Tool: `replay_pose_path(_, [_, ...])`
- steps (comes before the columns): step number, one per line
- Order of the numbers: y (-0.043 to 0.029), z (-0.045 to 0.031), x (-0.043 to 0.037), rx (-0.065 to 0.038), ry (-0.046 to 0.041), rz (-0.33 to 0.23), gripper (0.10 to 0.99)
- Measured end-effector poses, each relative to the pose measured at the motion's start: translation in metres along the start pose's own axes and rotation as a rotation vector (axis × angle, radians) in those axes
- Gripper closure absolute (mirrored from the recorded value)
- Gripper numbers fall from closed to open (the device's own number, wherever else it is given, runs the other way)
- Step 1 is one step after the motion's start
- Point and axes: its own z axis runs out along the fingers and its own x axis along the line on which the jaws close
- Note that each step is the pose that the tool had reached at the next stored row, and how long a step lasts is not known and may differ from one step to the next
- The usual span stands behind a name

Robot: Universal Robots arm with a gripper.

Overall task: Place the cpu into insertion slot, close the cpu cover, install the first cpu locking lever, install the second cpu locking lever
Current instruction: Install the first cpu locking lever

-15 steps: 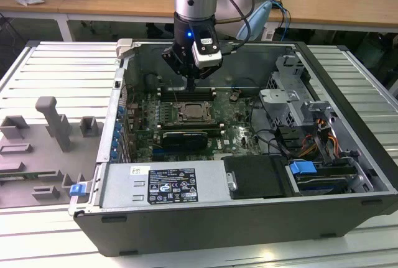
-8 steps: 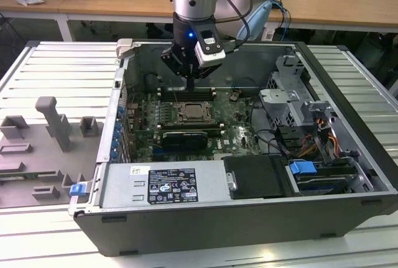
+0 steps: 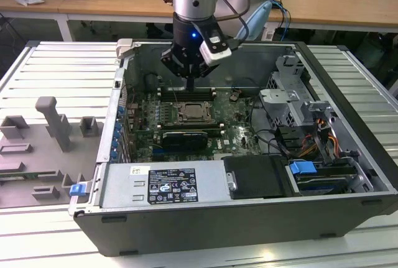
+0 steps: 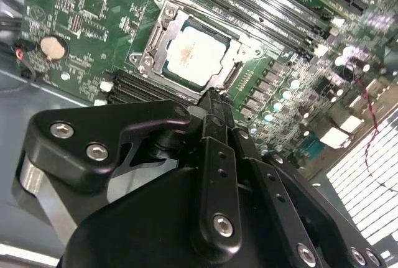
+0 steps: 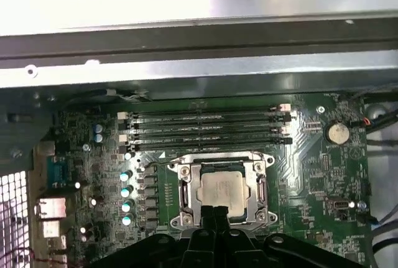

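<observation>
Gripper (image 3: 189,86) — fingers pressed together, empty — upper centre in exterior view, near cpu (image 3: 189,114) lying within cover (image 5: 186,188). Memory slots (image 5: 205,130) just beside; drive cage (image 3: 283,103) well apart at the exterior view's right; case wall (image 3: 249,63) behind.

I'm seeing the cpu (image 5: 221,191) showing a silvery-grey top with a faint tan smudge, and the cpu cover (image 5: 186,188) framing it in bright silver. The motherboard (image 5: 317,175) is reading deep green, the gripper (image 4: 211,99) matte black, and the ribbed table (image 3: 62,69) is showing pale grey stripes.
</observation>
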Motion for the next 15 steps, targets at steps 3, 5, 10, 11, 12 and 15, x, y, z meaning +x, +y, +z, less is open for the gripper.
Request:
replay_pose_path(3, [0.0000, 0.0001, 0.0000, 0.000, 0.0014, -0.068, 0.980])
replay_pose_path(5, [0.0000, 0.0001, 0.0000, -0.001, 0.0019, -0.091, 0.980])
replay_pose_path(10, [-0.0003, 0.0003, 0.0081, -0.004, 0.0019, -0.103, 0.980])
replay_pose_path(11, [-0.0004, 0.0003, 0.0112, -0.005, 0.0017, -0.103, 0.980])
replay_pose_path(12, [-0.0004, 0.0004, 0.0138, -0.006, 0.0015, -0.103, 0.980])
replay_pose_path(15, [-0.0008, 0.0011, 0.0253, -0.011, 0.0005, -0.103, 0.980])
